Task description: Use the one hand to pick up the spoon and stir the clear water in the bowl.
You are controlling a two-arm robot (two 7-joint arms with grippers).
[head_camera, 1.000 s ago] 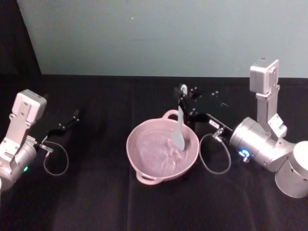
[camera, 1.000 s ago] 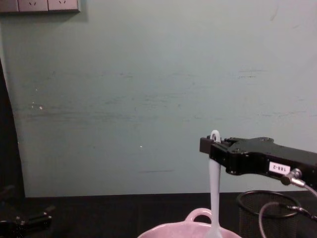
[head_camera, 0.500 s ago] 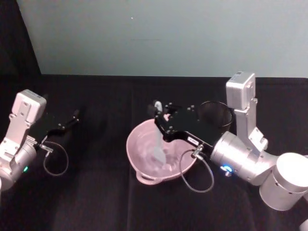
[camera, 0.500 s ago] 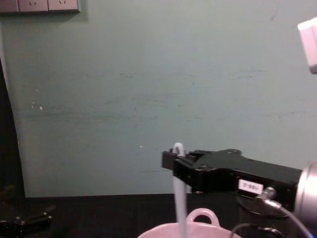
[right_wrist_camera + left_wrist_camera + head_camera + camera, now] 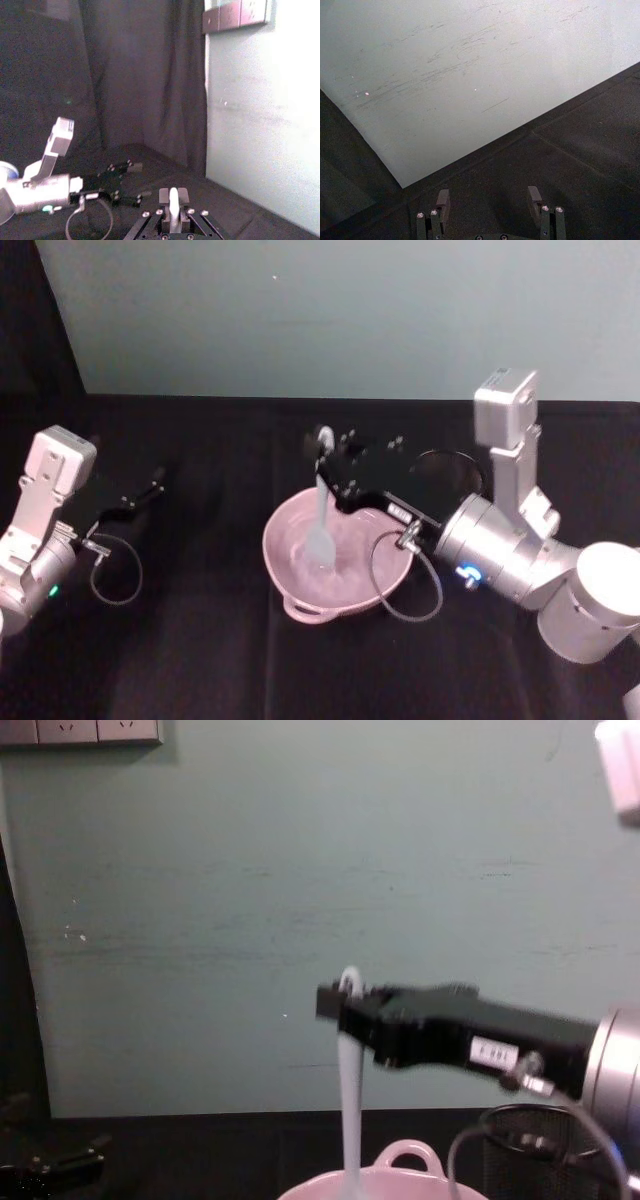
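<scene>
Into one pink bowl, one white spoon, upright, gripped by the right hand; left hand spread, aside.

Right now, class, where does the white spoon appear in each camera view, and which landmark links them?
Head view: spoon centre, upright, scoop in the pink bowl.
Chest view: lower centre, hanging from the right gripper.
Right wrist view: bottom centre, between the jaws.
Left wrist view: pale wall, black table, left gripper.
Landmark: the pale wall.

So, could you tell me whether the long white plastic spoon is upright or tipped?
Upright: the long white plastic spoon hangs nearly vertical from the black right hand, scoop down inside the pale pink round bowl.
</scene>
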